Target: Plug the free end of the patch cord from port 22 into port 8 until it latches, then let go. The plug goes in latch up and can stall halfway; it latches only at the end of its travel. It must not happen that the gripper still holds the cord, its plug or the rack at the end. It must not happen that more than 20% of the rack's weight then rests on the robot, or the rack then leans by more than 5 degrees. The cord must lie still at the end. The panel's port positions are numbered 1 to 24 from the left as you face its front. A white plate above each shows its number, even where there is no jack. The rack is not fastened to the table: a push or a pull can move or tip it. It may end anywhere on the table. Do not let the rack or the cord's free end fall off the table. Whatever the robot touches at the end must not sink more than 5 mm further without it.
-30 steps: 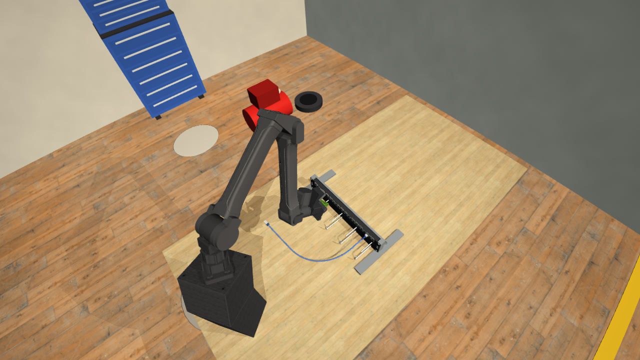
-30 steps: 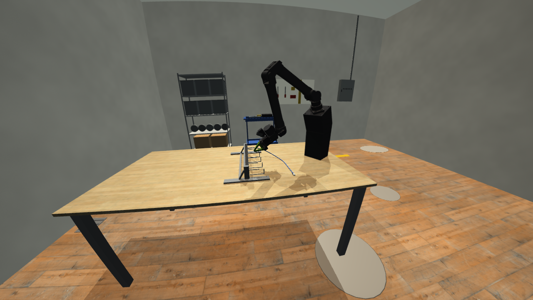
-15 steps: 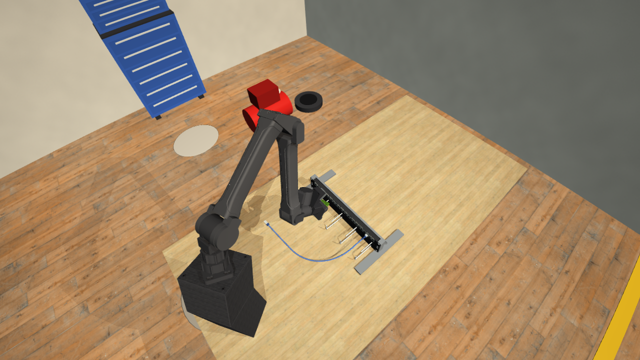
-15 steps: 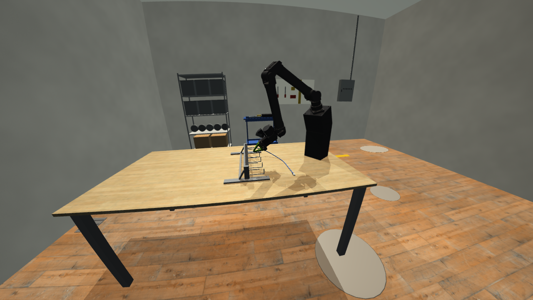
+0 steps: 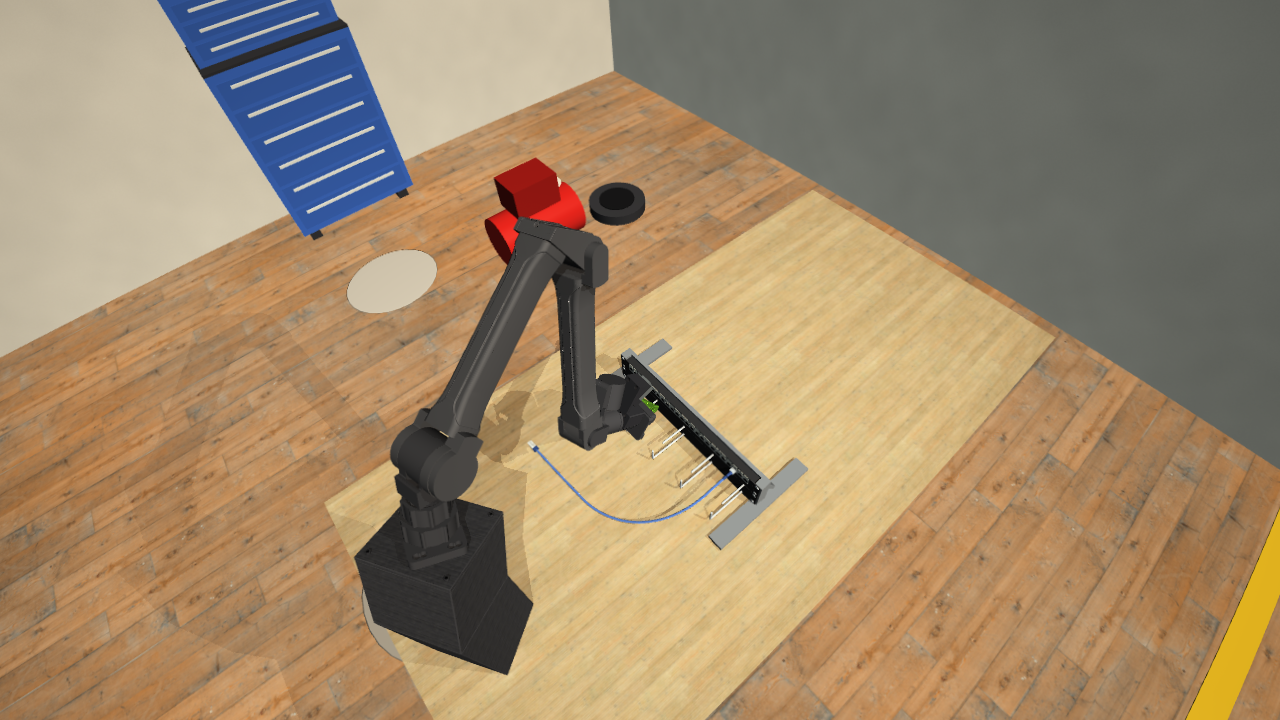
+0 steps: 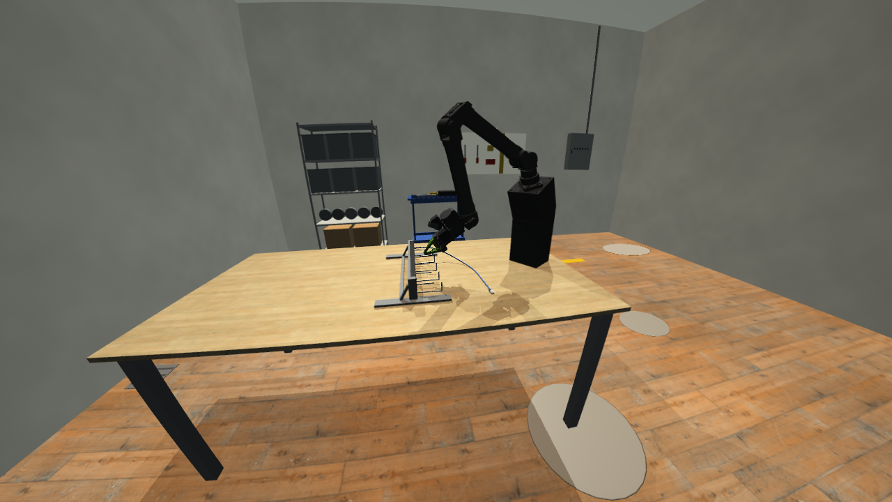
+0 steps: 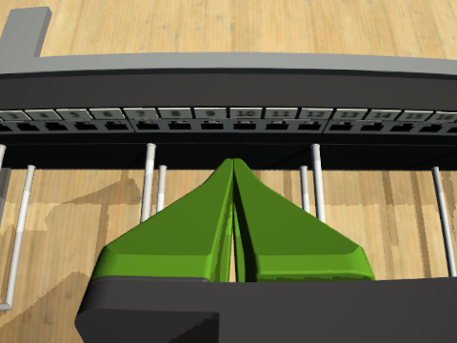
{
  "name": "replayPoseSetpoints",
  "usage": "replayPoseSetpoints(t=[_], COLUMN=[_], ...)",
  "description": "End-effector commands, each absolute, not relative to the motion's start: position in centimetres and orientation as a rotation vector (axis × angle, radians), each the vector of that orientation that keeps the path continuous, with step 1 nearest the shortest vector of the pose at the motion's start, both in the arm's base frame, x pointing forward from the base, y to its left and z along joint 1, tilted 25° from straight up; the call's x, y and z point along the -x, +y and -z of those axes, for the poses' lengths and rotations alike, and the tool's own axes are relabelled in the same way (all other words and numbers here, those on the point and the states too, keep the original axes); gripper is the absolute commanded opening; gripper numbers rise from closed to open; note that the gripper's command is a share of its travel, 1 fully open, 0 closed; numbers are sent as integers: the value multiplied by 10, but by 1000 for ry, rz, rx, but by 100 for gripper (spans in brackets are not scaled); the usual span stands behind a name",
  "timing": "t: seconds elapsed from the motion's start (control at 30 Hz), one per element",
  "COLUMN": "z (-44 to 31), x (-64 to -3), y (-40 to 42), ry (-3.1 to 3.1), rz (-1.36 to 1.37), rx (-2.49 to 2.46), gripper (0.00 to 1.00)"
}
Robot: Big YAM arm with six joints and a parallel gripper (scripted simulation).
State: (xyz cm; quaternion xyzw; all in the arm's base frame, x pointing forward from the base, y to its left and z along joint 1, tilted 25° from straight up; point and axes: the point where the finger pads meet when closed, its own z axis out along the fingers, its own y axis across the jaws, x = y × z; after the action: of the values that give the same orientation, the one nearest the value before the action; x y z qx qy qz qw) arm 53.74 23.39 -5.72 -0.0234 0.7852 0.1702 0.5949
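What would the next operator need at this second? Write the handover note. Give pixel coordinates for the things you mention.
Pincer (image 5: 651,407) (image 6: 426,252) (image 7: 232,172): shut on nothing, tips in front of the panel (image 5: 693,420) (image 6: 412,268) (image 7: 228,90), around plates 9 and 10 in the wrist view.
Cord (image 5: 637,521) (image 6: 470,267): one end at the panel's high-numbered side; free plug (image 5: 533,447) (image 6: 491,291) out on the table (image 5: 877,295) (image 6: 249,299), away from the pincer.
Done: nothing of the plugging; port 8 (image 7: 180,126) has no plug.
Left: grasp the free plug, turn it latch up, push it into 8 until it latches, let go, leave the cord still.

Blue drawer cabinet (image 5: 299,125) by pale wall; black ring (image 5: 597,213) beside red cylinder (image 5: 566,205).
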Motion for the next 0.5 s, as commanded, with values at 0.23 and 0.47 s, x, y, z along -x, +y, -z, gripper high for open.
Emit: replayPoseSetpoints(t=[0.23,0.47], z=[50,51], x=[-537,-537], y=[235,235], ry=[1814,1816], rz=[-391,-391], rx=[70,70], gripper=[0,0])
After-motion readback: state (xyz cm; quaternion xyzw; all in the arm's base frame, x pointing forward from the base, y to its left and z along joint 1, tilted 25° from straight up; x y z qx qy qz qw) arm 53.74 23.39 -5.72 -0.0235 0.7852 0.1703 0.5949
